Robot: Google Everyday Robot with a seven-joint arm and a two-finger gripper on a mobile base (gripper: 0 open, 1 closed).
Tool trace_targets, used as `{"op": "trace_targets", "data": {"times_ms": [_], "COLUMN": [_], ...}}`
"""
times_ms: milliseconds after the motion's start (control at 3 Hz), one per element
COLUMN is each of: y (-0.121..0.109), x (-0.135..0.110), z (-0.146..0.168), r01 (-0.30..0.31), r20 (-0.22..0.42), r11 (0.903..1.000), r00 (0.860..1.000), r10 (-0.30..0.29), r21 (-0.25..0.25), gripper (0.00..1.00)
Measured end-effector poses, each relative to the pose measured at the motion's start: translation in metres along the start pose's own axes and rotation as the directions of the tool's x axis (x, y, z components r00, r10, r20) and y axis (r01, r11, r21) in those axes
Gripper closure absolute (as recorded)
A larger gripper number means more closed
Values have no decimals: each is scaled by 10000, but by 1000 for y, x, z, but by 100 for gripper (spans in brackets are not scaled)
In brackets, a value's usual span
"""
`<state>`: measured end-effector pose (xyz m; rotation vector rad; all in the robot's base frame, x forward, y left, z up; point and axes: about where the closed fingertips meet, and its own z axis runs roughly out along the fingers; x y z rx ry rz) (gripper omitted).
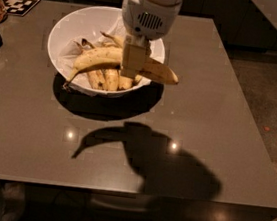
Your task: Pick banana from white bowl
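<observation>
Yellow skin shows on both sides of your tool (133,65). It hangs over the right half of the white bowl (73,26), with its pale fingers clamped together on the middle of the banana (98,57). You are gripping the long, gently curved fruit near its midpoint, which reads as a sensible choice: the 2 ends roughly balance, so the fruit lies close to level rather than swinging down from 1 end. From this view only 1 broad finger face is plain, pressed against the near side of the fruit. The far finger is hidden behind it.

The banana's dark stem tip droops toward the near-left rim, and its other end juts out past the right rim. It looks raised clear of the bunch (109,79) of shorter, brown-spotted bananas lying in the bottom of the bowl. I judge this partly from the curved shadow (100,138) it throws well forward on the tabletop (218,117), apart from the bowl's own dark ring.

The bowl sits toward the far left of the tabletop. A black-and-white marker card (19,4) lies at the far-left corner, well apart from your work.
</observation>
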<state>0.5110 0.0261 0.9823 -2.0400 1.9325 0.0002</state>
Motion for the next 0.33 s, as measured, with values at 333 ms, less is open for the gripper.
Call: {"op": "trace_targets", "data": {"times_ms": [333], "y": [4], "x": [2], "z": [3], "r01": [-165], "r20": [-40], "r11": [9998], "r00": [9999], "r10": [165], "r21": [-74], "gripper": [100]}}
